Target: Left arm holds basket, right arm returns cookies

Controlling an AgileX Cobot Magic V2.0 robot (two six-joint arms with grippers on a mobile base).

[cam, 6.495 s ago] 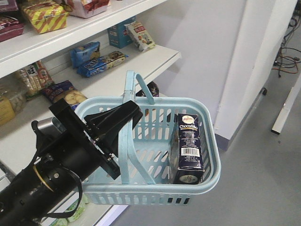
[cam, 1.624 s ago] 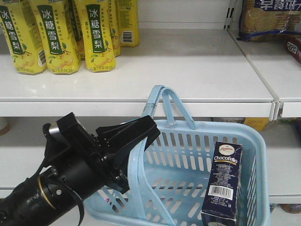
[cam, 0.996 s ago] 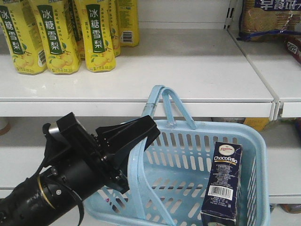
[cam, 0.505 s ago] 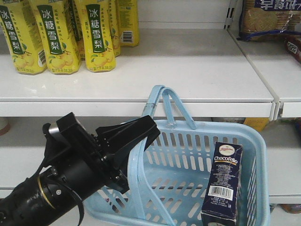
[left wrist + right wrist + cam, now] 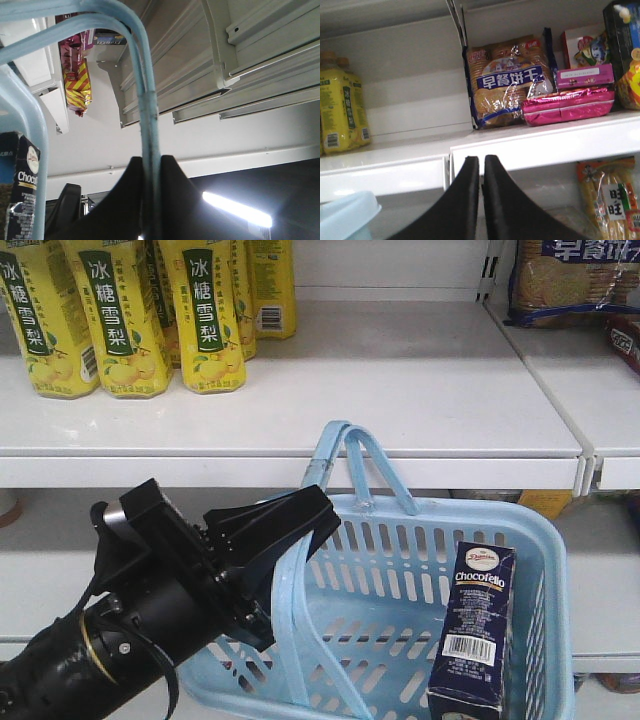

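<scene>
In the front view the left arm point(image 5: 120, 640) comes in from the lower left, and my left gripper point(image 5: 305, 525) is shut on one hoop handle point(image 5: 300, 610) of the light blue basket point(image 5: 545, 540). The left wrist view shows its jaws point(image 5: 151, 165) pinching the handle bar point(image 5: 145, 100). The dark navy cookies carton point(image 5: 470, 630) stands upright in the basket's right corner; its edge shows as the carton point(image 5: 22, 200). My right gripper point(image 5: 481, 160) is shut with nothing in it, facing a shelf, beside the basket's rim point(image 5: 345, 212). The right arm is out of the front view.
Yellow drink bottles point(image 5: 120, 320) stand at the back left of a white shelf point(image 5: 400, 390) above the basket. A biscuit bag point(image 5: 507, 87) and a pink pack point(image 5: 567, 105) sit on the shelf point(image 5: 545, 142) before the right gripper. More snacks lie below it.
Since 6.5 s ago the view has swung from an angled snack shelf to the shelf with yellow bottles. Over the last 1.6 s nothing has visibly moved.
</scene>
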